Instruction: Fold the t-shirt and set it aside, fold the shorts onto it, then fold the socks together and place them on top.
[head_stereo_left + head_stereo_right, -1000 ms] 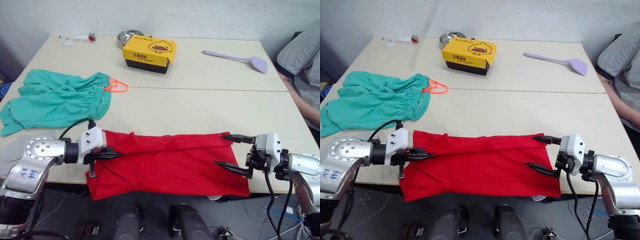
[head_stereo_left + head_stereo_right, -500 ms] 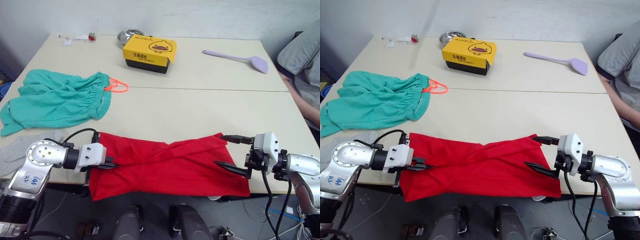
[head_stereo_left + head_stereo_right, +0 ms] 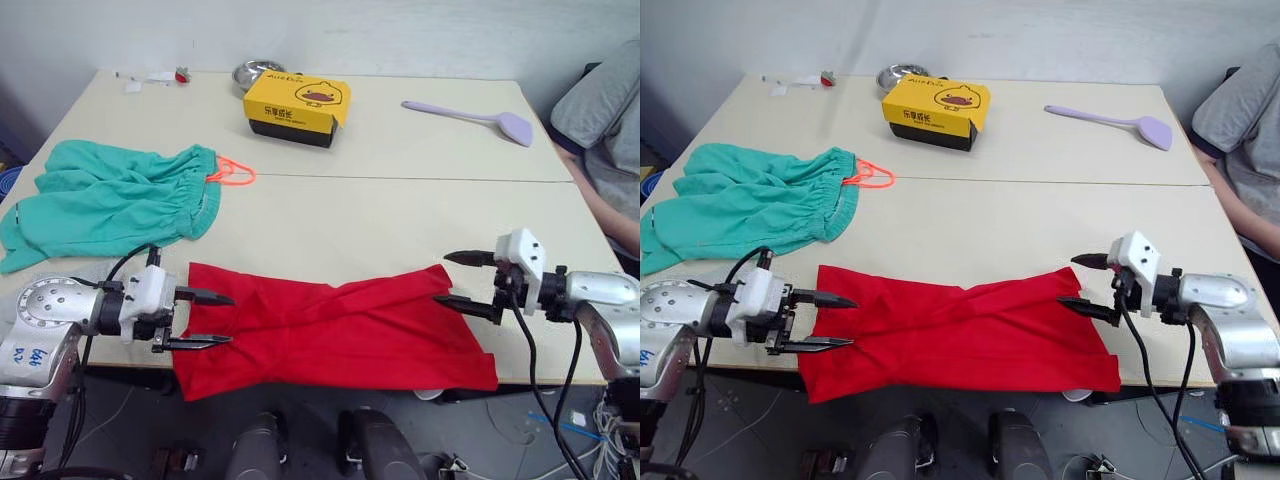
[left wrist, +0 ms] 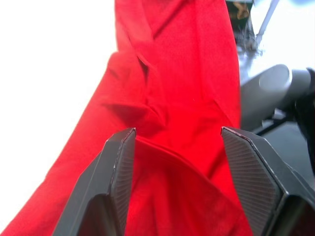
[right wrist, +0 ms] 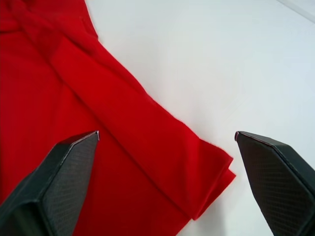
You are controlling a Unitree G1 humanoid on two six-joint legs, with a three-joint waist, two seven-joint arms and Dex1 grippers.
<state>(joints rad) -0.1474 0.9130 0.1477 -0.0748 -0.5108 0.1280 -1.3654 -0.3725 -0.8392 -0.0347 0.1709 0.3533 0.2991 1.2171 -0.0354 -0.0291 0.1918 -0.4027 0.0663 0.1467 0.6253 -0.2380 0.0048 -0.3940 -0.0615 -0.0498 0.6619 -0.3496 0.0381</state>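
Now the t-shirt (image 3: 335, 330) lies folded into a long red band along the near edge of the table (image 3: 400, 215), its lower hem hanging slightly over. At its left end the left gripper (image 3: 208, 319) hovers with fingers spread, grasping nothing; at its right end the right gripper (image 3: 455, 279) is likewise released. Teal shorts (image 3: 110, 200) lie bunched at the table's left side, well apart.

T-shirt (image 3: 330, 325) at table (image 3: 400, 220) front edge, shorts (image 3: 110, 200) behind-left, box (image 3: 297, 108) at back.
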